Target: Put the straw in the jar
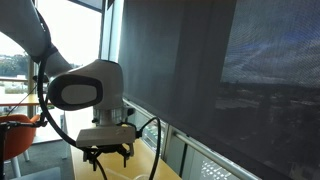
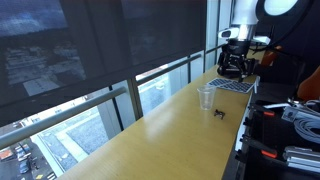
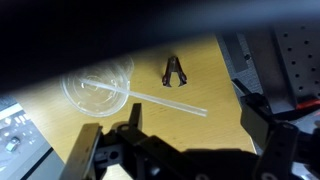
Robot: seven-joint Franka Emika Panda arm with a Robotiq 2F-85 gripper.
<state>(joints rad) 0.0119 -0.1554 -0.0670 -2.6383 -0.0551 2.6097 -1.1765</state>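
Note:
In the wrist view a clear plastic jar (image 3: 97, 86) stands on the wooden table, seen from above. A clear straw (image 3: 165, 101) runs from the jar's mouth out to the right, its far end over the table; I cannot tell whether it rests inside or against the rim. My gripper (image 3: 178, 138) is open and empty, above the table, its fingers on either side of the bare wood below the straw. In an exterior view the jar (image 2: 205, 97) stands upright in front of the gripper (image 2: 232, 66). The gripper (image 1: 107, 153) also shows hanging open over the table.
A small black staple remover (image 3: 174, 72) lies beyond the straw, also seen by the jar (image 2: 219, 112). A perforated metal plate (image 3: 295, 60) borders the table on the right. A window wall with blinds (image 2: 100, 50) runs along the table's long edge. A keyboard-like mat (image 2: 232, 86) lies under the arm.

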